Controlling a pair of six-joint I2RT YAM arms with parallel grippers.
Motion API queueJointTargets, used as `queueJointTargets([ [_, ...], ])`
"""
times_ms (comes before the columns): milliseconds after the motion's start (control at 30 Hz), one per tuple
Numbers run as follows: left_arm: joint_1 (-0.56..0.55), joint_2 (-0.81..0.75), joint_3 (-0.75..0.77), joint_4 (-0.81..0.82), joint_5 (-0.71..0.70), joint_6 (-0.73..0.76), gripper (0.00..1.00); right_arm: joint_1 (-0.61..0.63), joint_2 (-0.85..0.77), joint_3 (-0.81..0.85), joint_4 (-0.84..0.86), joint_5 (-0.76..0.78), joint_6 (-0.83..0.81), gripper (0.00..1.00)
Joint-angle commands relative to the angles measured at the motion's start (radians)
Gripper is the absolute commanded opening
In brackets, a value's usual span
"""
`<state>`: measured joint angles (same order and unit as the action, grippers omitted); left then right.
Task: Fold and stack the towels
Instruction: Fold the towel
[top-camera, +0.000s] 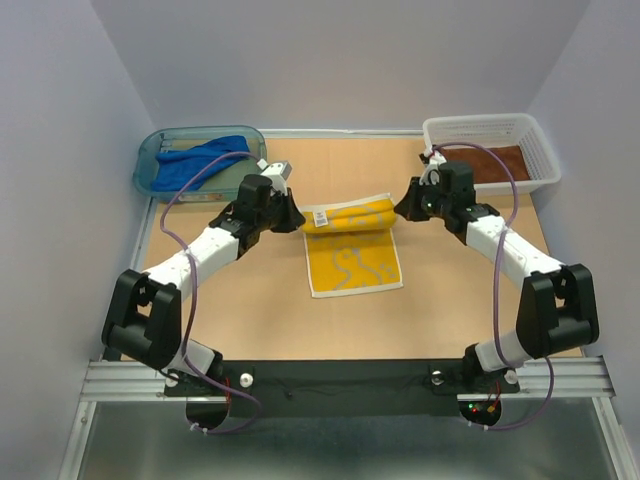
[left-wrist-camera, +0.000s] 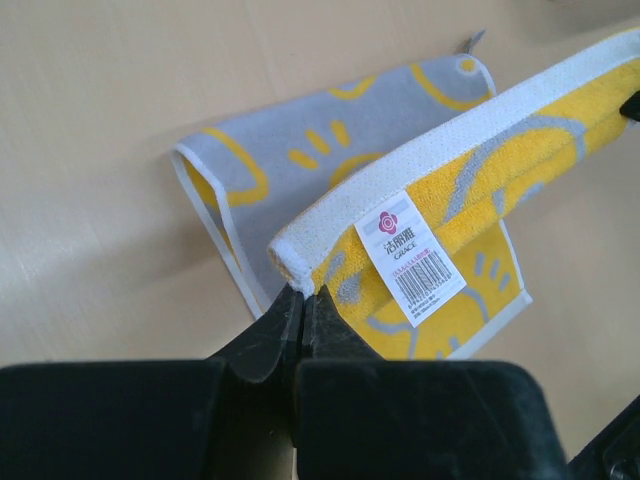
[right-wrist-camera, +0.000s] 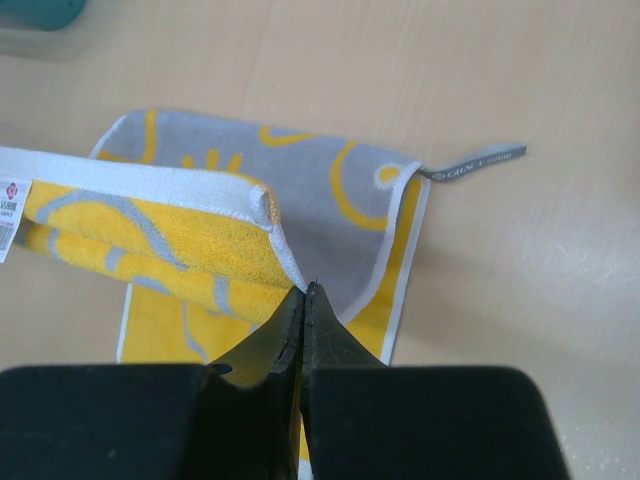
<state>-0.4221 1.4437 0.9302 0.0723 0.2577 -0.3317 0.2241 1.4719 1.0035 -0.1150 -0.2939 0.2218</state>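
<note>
Both jaws closed, pinching yellow towel (top-camera: 352, 262)

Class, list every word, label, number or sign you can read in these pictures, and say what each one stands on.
"GRACE": on the white label sewn to the yellow towel.
Characters above it on the same label: too small to read.
Digits under the barcode: too small to read.
Print on the towel's grey loop: blurred, unreadable.

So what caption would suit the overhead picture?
Left fingers and right fingers pinch the yellow towel by its raised far edge mid-fold.
</note>
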Motion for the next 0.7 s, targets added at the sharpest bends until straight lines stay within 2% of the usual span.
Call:
queueJointTargets([
  [0, -0.006, -0.071, -0.025, -0.032, -0.02, -0.021, 0.02, -0.014, -0.064, -0.026, -0.008, 0.015, 0.033, 0.0],
  [267, -0.061, -0.059, -0.096, -0.022, -0.047, -0.07, 0.03, -0.012, -0.055, -0.081, -0.026, 0.056, 0.045, 0.01],
  [667, -0.09, -0.032, -0.148, 0.017, -0.087, -0.11, 0.04, -0.014, -0.001, -0.069, -0.025, 0.084, 0.044, 0.01],
])
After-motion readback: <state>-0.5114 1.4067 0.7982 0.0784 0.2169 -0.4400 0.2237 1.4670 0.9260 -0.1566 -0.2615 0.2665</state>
